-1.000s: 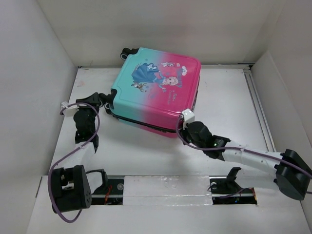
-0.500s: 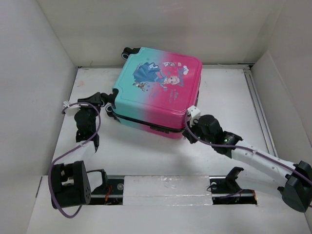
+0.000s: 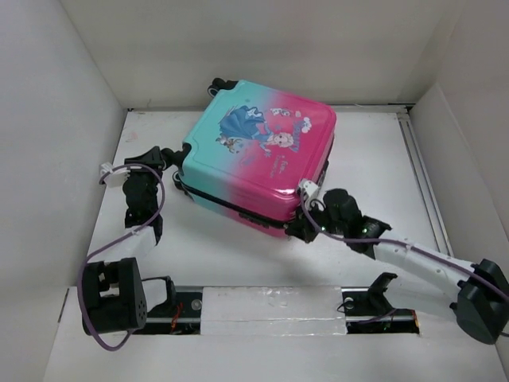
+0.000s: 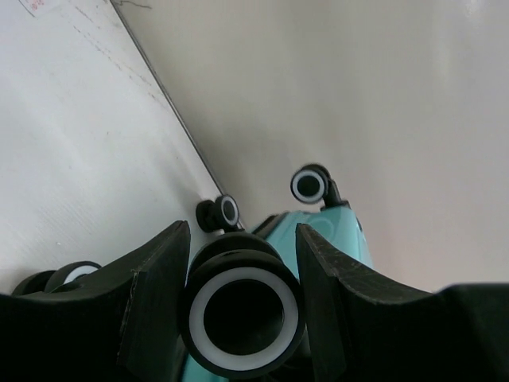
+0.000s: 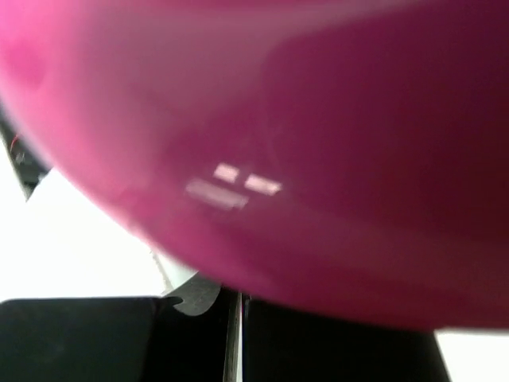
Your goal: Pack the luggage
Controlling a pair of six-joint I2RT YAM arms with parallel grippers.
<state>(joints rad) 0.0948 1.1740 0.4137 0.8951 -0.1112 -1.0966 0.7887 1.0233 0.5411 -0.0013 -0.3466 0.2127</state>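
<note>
Logging the left gripper [image 3: 165, 155] at the turquoise end of the luggage [image 3: 258, 159], its fingers [image 4: 155, 286] bracketing one black-and-white wheel [image 4: 242, 314]. Touching it on both sides by the look of the left wrist view, so reading as clamped on that wheel.

Noting the luggage lying shut and flat on the table [image 3: 238, 255], print up, toward the far middle. Sitting skewed, with the long axis running from the wheel end at far left to the pink end at near right.

Placing the right gripper [image 3: 306, 219] hard against the near pink corner, low by the dark seam. Seeing only blurred pink shell and dark shapes in the right wrist view. Reading the jaws as shut, but not telling whether they are pinching anything.

Judging the case as spanning the gap between both arms, with the right one nearer the seam that opening would need.
</note>
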